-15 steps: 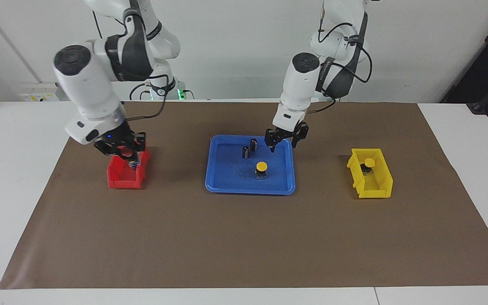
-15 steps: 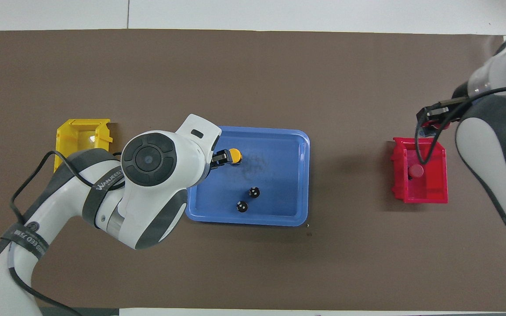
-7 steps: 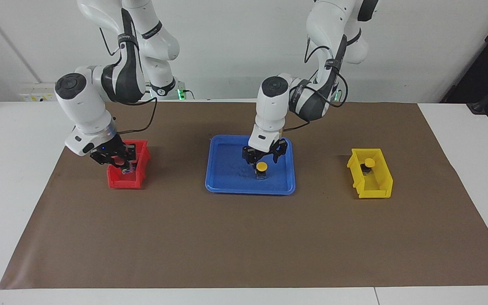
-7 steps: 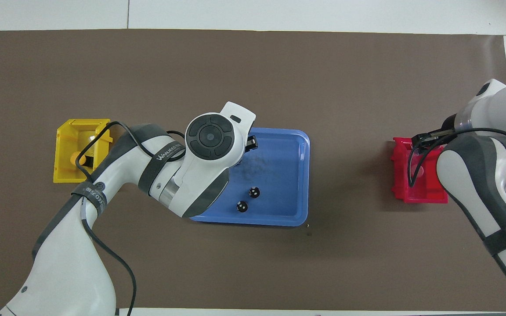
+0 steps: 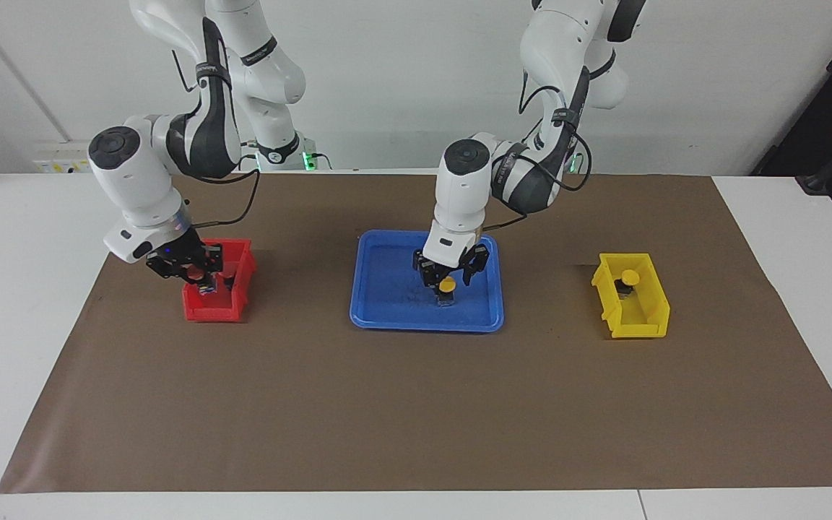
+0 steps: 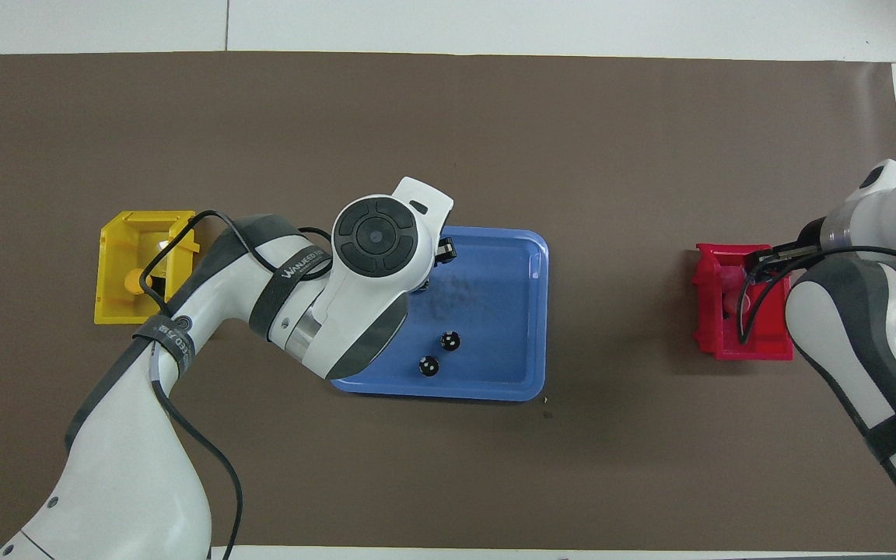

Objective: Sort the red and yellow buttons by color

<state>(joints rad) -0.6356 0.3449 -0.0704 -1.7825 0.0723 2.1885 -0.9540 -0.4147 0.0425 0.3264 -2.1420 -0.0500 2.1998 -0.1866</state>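
A yellow button point(image 5: 447, 286) stands in the blue tray point(image 5: 387, 321). My left gripper point(image 5: 448, 280) is low over it, open, with a finger on either side of the cap. In the overhead view the left arm hides this button. A second yellow button point(image 5: 630, 277) sits in the yellow bin point(image 5: 636, 318), also seen from overhead point(image 6: 134, 280). My right gripper point(image 5: 198, 277) is down inside the red bin point(image 5: 215, 309), shut on a red button point(image 5: 206, 288). The other red button shows in the red bin, beside the gripper.
Two dark capless cylinders point(image 6: 450, 340) point(image 6: 428, 365) stand in the blue tray point(image 6: 495, 389), nearer to the robots than the yellow button. The yellow bin point(image 6: 115, 307) is toward the left arm's end, the red bin point(image 6: 751, 350) toward the right arm's end. A brown mat point(image 5: 416, 412) covers the table.
My left gripper moved from the tray's near edge to the yellow button and came down around it. My right gripper lowered the red button from above the red bin into it.
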